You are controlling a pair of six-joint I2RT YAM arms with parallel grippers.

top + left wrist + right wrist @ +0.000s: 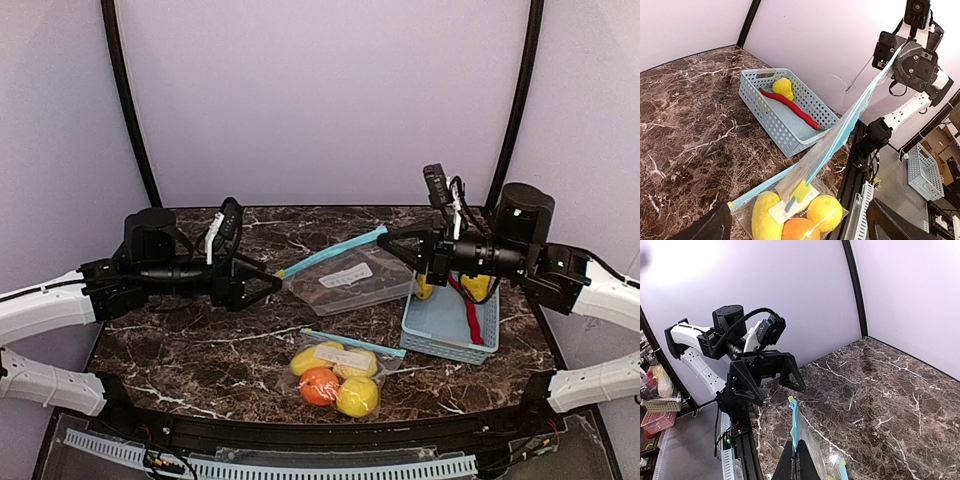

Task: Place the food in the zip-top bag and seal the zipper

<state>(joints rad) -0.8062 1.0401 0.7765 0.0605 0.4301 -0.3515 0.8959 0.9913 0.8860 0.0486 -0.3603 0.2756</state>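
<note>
Right gripper (pixel 390 240) clamped on the zipper (pixel 330 252) end of the far bag (pixel 350 282), left gripper (pixel 262 283) wide open, empty, just beside its other end; three yellow fruits (pixel 357 397) and the orange (pixel 319 385) sit in the near bag (pixel 343 357), chili (pixel 468 312) plus one yellow fruit (pixel 782 87) in the basket (pixel 440 338) at right.

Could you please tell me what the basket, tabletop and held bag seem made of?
Basket: likely moulded plastic, pale blue, matte, perforated walls. Tabletop: dark marble or marble-look laminate, white veins, faint sheen. Bag: thin clear plastic film, see-through, with teal zipper strip.
</note>
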